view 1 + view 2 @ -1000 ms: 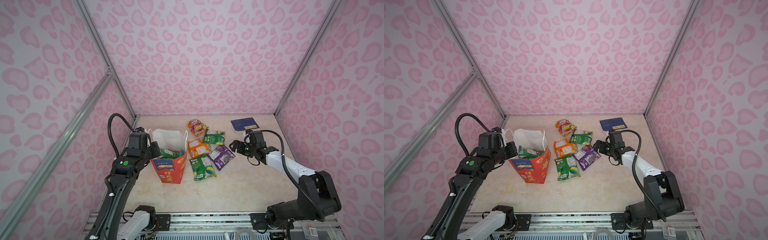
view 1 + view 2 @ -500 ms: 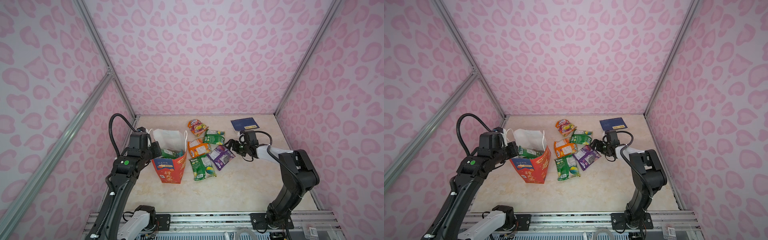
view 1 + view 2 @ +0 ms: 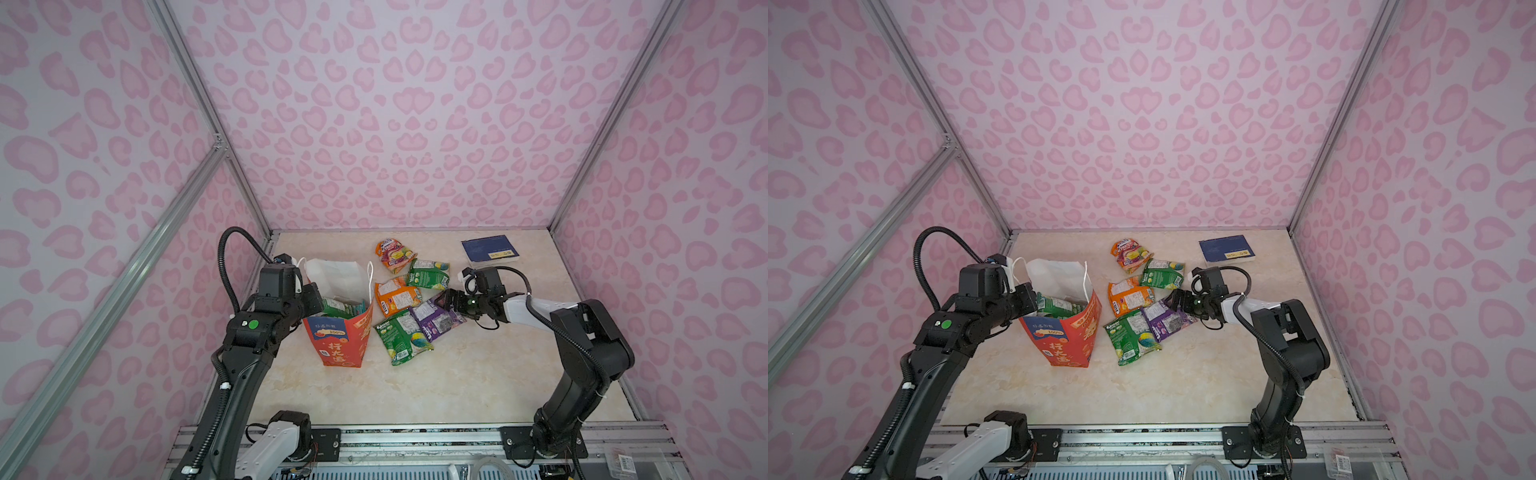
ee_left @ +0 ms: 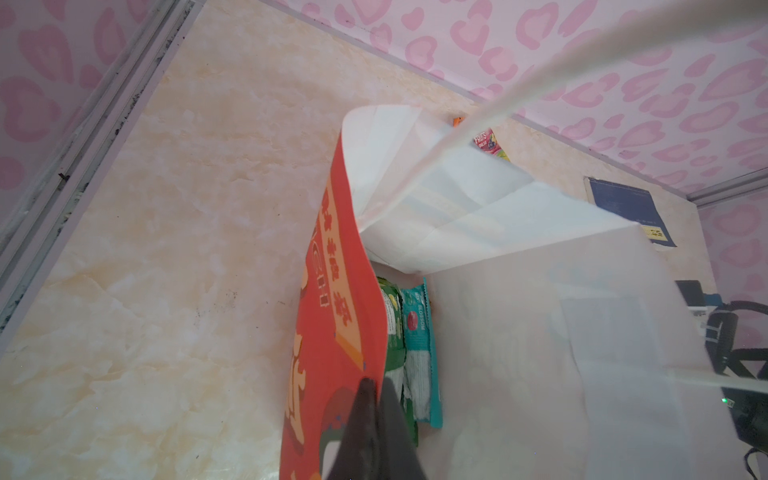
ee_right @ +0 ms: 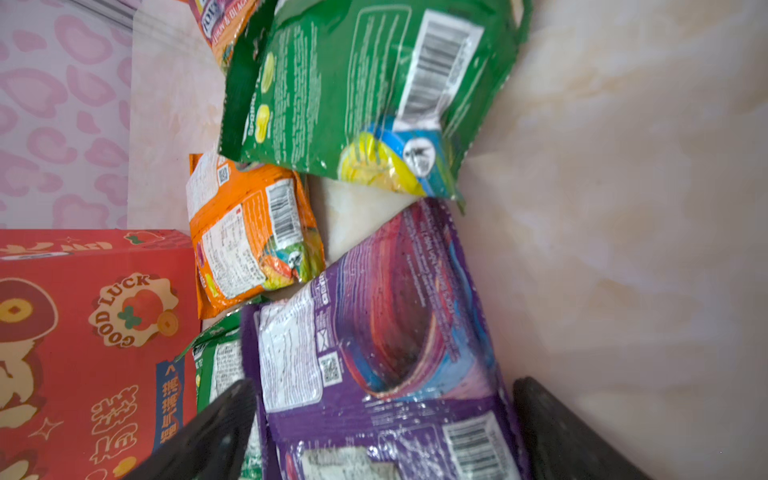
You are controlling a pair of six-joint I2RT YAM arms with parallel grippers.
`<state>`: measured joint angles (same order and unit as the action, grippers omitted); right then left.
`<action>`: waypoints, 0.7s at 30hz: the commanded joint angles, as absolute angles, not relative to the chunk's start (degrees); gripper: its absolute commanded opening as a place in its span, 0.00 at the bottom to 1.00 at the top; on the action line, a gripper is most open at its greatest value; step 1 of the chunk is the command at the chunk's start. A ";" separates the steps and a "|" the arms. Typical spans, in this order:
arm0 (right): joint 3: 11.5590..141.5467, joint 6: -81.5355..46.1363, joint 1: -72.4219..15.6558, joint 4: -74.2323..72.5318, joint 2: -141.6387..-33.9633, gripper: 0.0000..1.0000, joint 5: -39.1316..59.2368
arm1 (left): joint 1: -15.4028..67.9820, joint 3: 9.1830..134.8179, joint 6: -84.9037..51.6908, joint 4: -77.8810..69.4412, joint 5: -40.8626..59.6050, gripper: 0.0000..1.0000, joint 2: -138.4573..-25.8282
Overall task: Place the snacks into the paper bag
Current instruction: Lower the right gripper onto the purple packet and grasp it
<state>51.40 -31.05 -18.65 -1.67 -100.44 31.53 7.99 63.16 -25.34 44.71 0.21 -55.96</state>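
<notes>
My right gripper (image 5: 382,436) stands wide apart, its fingers (image 5: 552,428) on either side of the purple packet (image 5: 374,332), low over the end that lies farthest from the paper bag (image 3: 340,345). I cannot tell whether they touch it. The packet lies flat on the table (image 3: 457,374). As I judge it, the long axis runs straight ahead of my jaws, so closing across its width should catch it. My right arm is much the nearer one.

The purple packet's bag-side edge overlaps a green packet (image 3: 401,338), which lies between it and the bag and may drag along. Just beside the bag is an orange packet (image 3: 395,295), then a second green packet (image 3: 430,274). Farther from the bag are an orange-red packet (image 3: 392,253) and a dark blue book (image 3: 490,251).

My left gripper (image 4: 374,409) is pinched together on the bag's red wall, with the mouth open. Green and teal packets (image 4: 411,332) stand inside.
</notes>
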 commanded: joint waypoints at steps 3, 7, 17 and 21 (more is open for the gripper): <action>49.93 -29.33 -20.12 6.54 -95.82 0.98 21.61 | 7.97 62.86 -24.82 43.75 0.59 0.03 -55.85; 50.07 -27.94 -20.69 10.30 -95.73 0.99 16.44 | 7.99 62.93 -24.79 43.77 0.82 0.03 -55.98; 50.02 -28.24 -24.32 9.33 -98.67 0.86 17.09 | 7.95 62.75 -24.70 43.68 0.69 0.03 -55.99; 49.99 -29.51 -26.13 10.16 -98.93 0.75 16.52 | 8.00 62.84 -24.71 43.68 1.13 0.03 -56.07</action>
